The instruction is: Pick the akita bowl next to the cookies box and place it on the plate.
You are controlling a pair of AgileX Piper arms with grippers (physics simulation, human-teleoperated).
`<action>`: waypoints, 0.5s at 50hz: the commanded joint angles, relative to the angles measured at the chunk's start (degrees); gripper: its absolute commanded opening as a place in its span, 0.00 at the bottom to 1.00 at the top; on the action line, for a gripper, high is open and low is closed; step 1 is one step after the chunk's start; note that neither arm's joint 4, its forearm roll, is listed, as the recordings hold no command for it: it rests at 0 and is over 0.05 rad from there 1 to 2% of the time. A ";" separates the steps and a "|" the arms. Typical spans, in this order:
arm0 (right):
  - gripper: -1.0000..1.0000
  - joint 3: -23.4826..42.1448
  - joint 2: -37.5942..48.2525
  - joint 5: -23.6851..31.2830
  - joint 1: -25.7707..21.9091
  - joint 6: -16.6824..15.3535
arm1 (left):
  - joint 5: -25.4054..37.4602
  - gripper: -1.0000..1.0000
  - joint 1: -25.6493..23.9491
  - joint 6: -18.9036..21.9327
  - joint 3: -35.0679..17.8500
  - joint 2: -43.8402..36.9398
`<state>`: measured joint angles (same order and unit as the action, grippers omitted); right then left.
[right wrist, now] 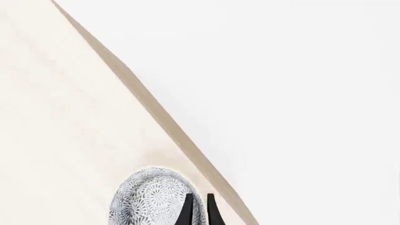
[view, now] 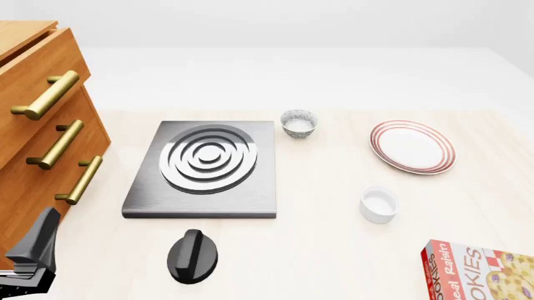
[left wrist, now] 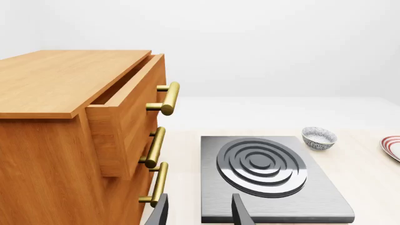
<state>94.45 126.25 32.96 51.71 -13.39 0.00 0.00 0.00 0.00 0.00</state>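
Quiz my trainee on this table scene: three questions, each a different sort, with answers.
1. True or false: the plate holds a bowl.
2. What stands just past the far right corner of the stove in the front view? A) cup B) speckled bowl C) knob
3. Fill in: the fingers of the left gripper stand ___, with nothing between them.

Key: 1 false, the plate is bare; 2 B; 3 open.
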 commanded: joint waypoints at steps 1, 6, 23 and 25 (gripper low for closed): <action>0.00 -1.93 -5.52 3.99 -0.06 1.22 | 0.00 1.00 0.00 0.00 0.00 0.00; 0.00 -1.81 -10.32 6.84 -0.72 1.66 | 0.00 1.00 0.00 0.00 0.00 0.00; 0.00 0.38 -19.61 14.01 -4.05 2.70 | 0.00 1.00 0.00 0.00 0.00 0.00; 0.00 1.19 -20.31 15.30 -4.94 3.37 | 0.00 1.00 0.00 0.00 0.00 0.00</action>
<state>93.78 110.98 43.76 48.94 -11.28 0.00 0.00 0.00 0.00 0.00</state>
